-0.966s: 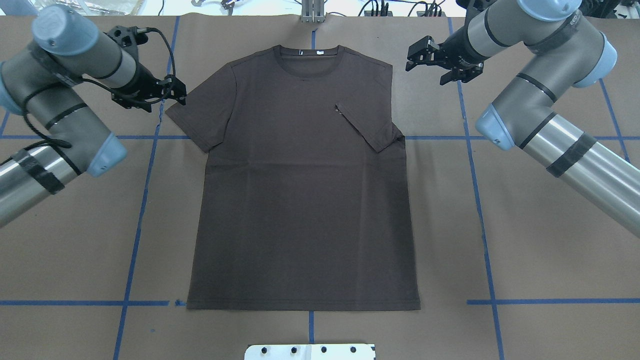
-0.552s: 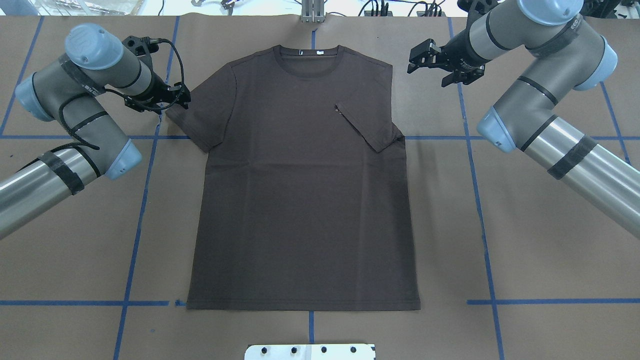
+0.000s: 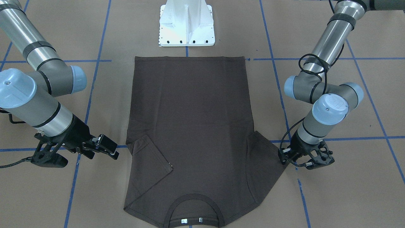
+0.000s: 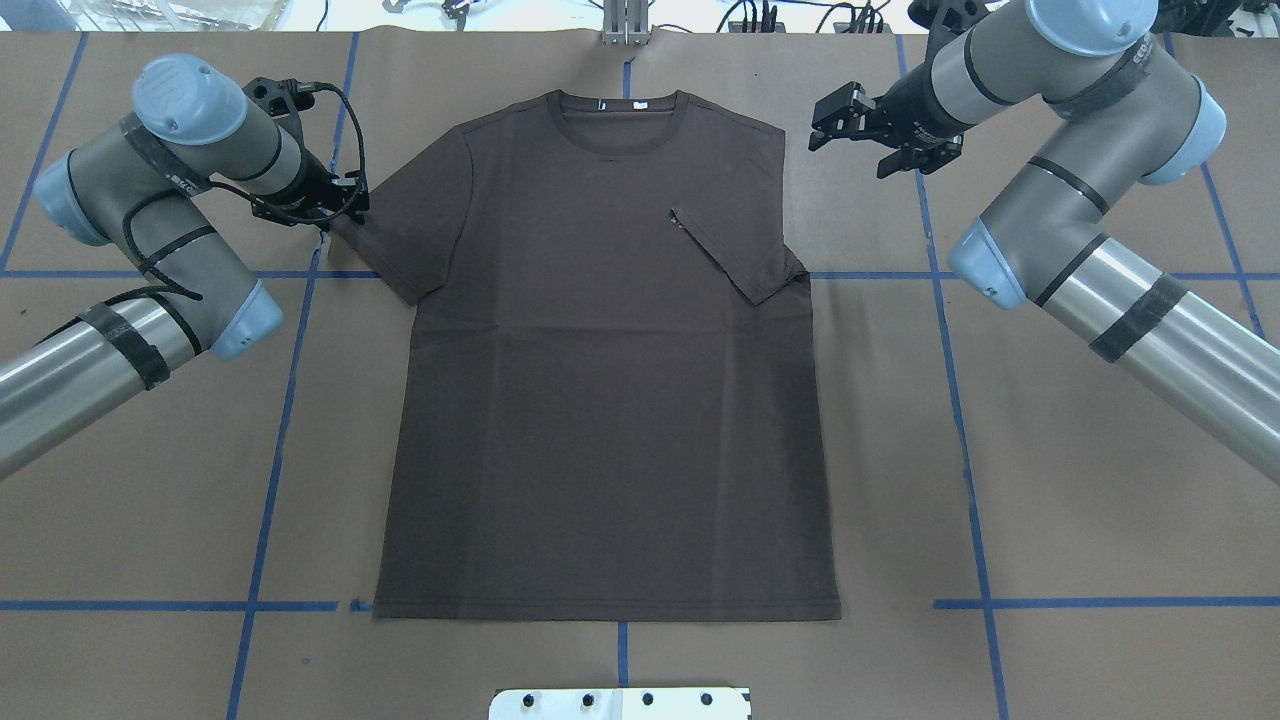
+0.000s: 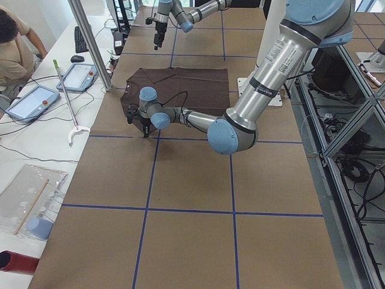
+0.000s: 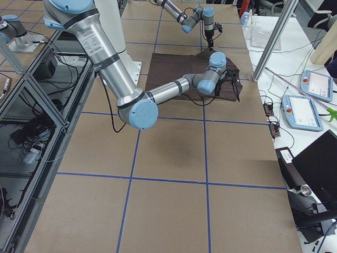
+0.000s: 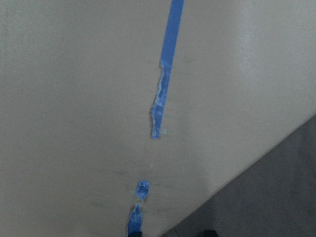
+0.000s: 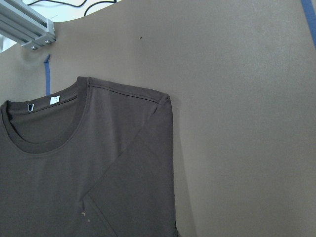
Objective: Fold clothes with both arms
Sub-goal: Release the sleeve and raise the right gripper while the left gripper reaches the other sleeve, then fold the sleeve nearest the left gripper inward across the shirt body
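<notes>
Since the earlier overhead frames, the left arm [image 4: 170, 190] has swung in and dropped, bringing the left gripper [image 4: 345, 207] down to the outer edge of the left sleeve [image 4: 405, 235], while the right gripper [image 4: 822, 120] has hardly shifted. The dark brown T-shirt [image 4: 600, 420] lies flat and face-up on the tabletop [image 4: 1050, 500], collar away from the robot and hem near its base. Its right sleeve [image 4: 745, 250] is already turned in across the chest, so one small fold looks done. The left sleeve is still spread out and the body is at full length. I judge the task to be at an early stage, with the second sleeve and the main body folds left. The right gripper hangs above bare tabletop beside the right shoulder, fingers spread and holding nothing. The left gripper sits low at the sleeve tip, but I cannot tell whether it has closed on the cloth.
</notes>
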